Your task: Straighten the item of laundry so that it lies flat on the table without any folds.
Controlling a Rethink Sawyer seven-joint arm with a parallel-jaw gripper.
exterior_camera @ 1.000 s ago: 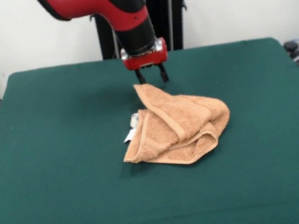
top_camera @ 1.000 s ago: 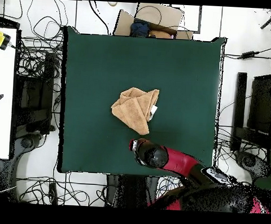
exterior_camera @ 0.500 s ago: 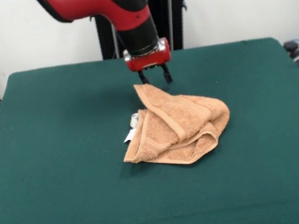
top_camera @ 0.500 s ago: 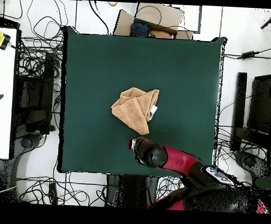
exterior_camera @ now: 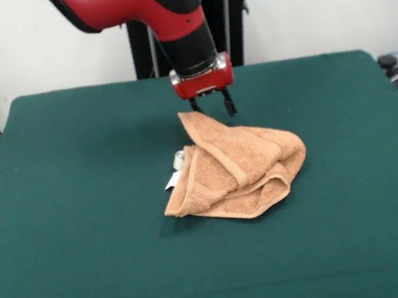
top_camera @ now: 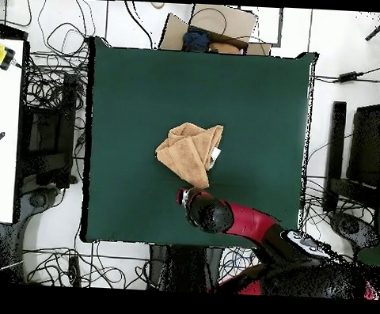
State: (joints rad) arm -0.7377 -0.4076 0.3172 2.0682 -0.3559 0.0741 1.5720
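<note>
Hovering open and empty, the hand (exterior_camera: 212, 107) should pinch the towel's (exterior_camera: 238, 164) raised far corner, then drag outward.

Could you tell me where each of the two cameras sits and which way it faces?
Front view: across the table from the robot, facing its pedestal; the red arm comes down from above, open gripper just behind the crumpled orange-tan towel.
Overhead view: above the table, looking straight down; the arm enters from the bottom.
Both share the towel, the green table and the arm.
</note>
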